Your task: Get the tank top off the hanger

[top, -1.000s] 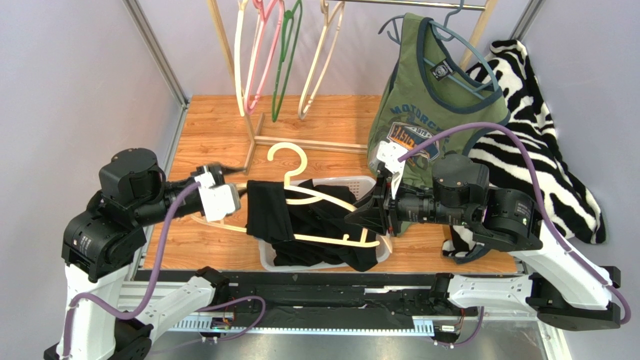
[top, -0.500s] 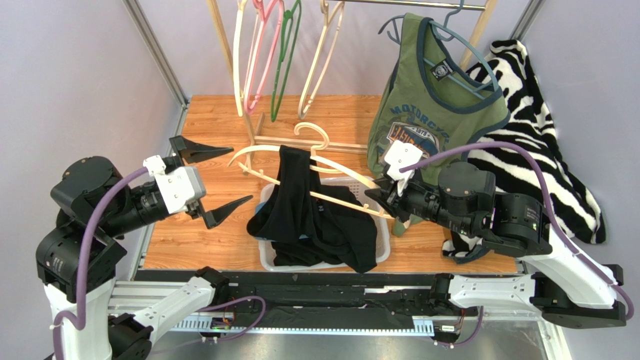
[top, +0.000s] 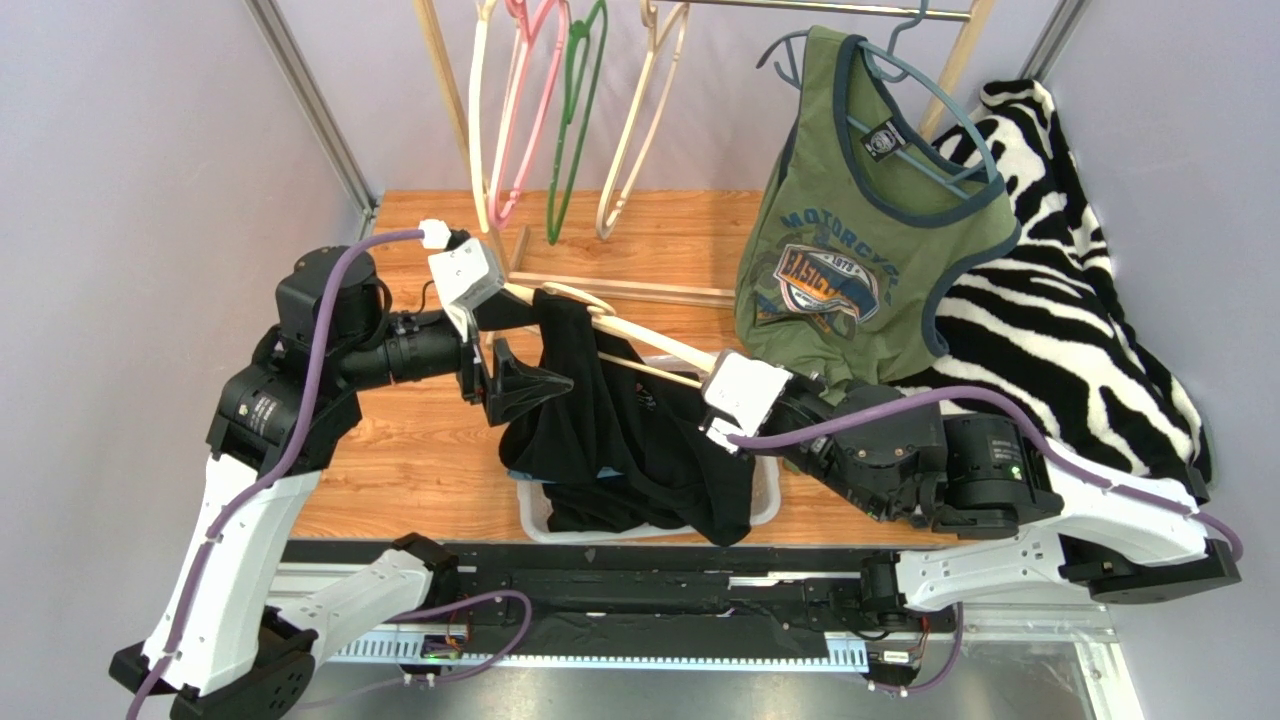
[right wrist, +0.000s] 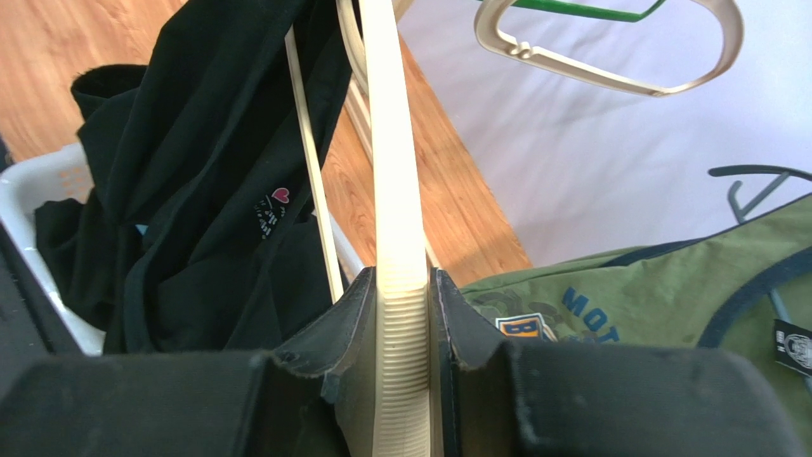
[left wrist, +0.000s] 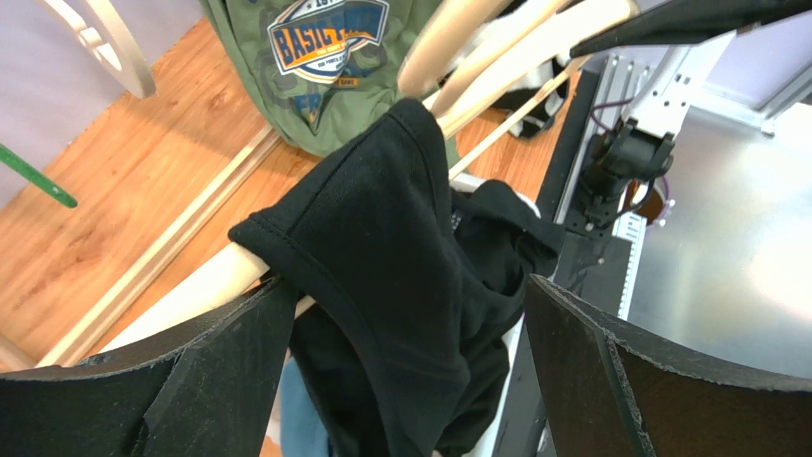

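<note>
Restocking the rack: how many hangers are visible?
6: white, pink, green and tan hang bare on the rail; a grey one carries the green top; the right hand holds a cream one. More may be hidden.

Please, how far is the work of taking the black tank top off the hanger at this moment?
Done: the right gripper is shut on the cream hanger, holding it over the white basket. In hand: the open left gripper straddles a strap of the black tank top. Left: that strap lies over a hanger arm and must come off.
</note>
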Robot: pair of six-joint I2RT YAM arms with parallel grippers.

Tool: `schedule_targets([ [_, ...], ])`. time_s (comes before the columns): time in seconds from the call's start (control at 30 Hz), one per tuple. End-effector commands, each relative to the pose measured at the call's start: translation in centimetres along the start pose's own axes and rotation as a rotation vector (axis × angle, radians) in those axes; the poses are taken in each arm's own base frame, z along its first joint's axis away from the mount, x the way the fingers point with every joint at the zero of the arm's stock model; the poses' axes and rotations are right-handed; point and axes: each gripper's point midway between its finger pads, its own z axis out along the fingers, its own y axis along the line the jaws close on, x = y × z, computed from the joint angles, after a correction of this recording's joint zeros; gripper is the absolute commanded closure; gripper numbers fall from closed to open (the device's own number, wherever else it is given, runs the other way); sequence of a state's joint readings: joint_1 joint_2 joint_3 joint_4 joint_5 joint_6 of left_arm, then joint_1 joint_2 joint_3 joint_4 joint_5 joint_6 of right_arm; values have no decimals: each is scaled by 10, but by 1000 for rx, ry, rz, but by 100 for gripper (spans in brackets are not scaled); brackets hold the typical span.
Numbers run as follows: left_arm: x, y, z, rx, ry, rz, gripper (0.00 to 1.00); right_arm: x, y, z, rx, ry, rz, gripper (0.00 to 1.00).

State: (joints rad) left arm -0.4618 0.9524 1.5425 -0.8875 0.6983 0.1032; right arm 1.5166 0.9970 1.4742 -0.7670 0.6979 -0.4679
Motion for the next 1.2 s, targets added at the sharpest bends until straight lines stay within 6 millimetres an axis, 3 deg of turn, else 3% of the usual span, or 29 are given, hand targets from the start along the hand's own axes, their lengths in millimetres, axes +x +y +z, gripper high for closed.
schedule_targets([
  [0.0,-17,2,-1,-28,-72,-35,5,-22,-24,-8,86,-61,29,100],
  [0.07,-17,7,2,-35,-68,-43,10,-24,-24,-9,86,-69,42,100],
  [0.13,-20,5,3,-18,-76,-72,33,-24,-23,-9,86,-68,47,100],
  [0.17,-21,4,5,-6,-77,-81,48,-23,-23,-8,87,-65,47,100],
  [0.2,-22,4,5,-12,-82,-102,89,-23,-22,-8,86,-66,50,100],
  [0.23,-25,5,4,-14,-92,-98,100,-23,-23,-8,90,-65,54,100],
  [0.63,-19,-6,-6,5,-101,-159,89,-32,-31,-6,135,-82,52,100],
  [0.67,-18,-8,-7,11,-103,-162,90,-33,-32,-7,140,-86,52,100],
  [0.7,-17,-8,-7,5,-103,-164,99,-33,-32,-6,143,-85,40,100],
  [0.8,-16,-2,-11,-43,-101,-151,100,-31,-32,-4,147,-65,21,100],
  [0.93,-40,4,-30,-138,-154,-69,100,-26,-31,-14,110,-52,87,100],
  [1.17,-84,17,-52,-259,-215,32,100,-11,-40,-49,41,-73,217,100],
])
